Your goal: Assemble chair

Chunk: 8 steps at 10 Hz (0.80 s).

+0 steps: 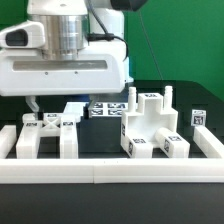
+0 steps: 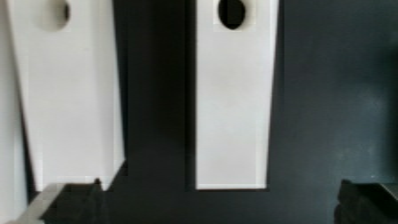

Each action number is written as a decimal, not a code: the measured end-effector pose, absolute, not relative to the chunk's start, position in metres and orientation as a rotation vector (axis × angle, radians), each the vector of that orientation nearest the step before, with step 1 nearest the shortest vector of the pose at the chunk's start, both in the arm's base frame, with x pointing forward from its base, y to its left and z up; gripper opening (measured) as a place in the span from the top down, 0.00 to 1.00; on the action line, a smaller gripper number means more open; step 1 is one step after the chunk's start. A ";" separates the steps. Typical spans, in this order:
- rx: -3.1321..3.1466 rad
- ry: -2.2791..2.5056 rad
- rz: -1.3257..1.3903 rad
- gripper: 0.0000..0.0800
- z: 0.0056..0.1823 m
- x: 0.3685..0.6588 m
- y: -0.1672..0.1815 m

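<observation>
Chair parts stand on the black table. A white legged frame [image 1: 45, 135] with small tags lies at the exterior view's left, its two legs pointing at the front rail. A blocky white assembly [image 1: 150, 125] with short posts on top stands at the exterior view's right. My gripper [image 1: 80, 100] hangs above the legged frame, and one dark finger [image 1: 33, 103] shows over its left end. The wrist view shows two long white bars [image 2: 71, 95] [image 2: 237, 95], each with a dark oval hole. My gripper [image 2: 221, 205] is open there with black table and the end of one white bar between the dark fingertips [image 2: 71, 203].
A long low white border rail [image 1: 110, 170] runs along the front, with side rails running back at both sides. The marker board [image 1: 110, 108] lies flat behind the parts. A small tagged white post [image 1: 198, 117] stands at the far right. A green wall closes the back.
</observation>
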<state>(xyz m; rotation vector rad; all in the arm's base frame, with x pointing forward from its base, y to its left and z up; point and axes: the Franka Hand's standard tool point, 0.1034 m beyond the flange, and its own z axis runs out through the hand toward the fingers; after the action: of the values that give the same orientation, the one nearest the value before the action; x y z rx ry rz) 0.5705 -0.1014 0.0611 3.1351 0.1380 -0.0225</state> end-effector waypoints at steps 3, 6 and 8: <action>3.137 0.143 -0.037 0.19 0.061 0.569 -0.104; 3.134 0.187 -0.061 0.19 0.050 0.558 -0.106; 3.129 0.188 -0.059 0.19 0.043 0.556 -0.107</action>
<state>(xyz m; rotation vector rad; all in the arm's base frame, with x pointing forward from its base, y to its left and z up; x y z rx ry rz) 0.5561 -0.1065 0.0430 3.1285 0.1875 -0.0592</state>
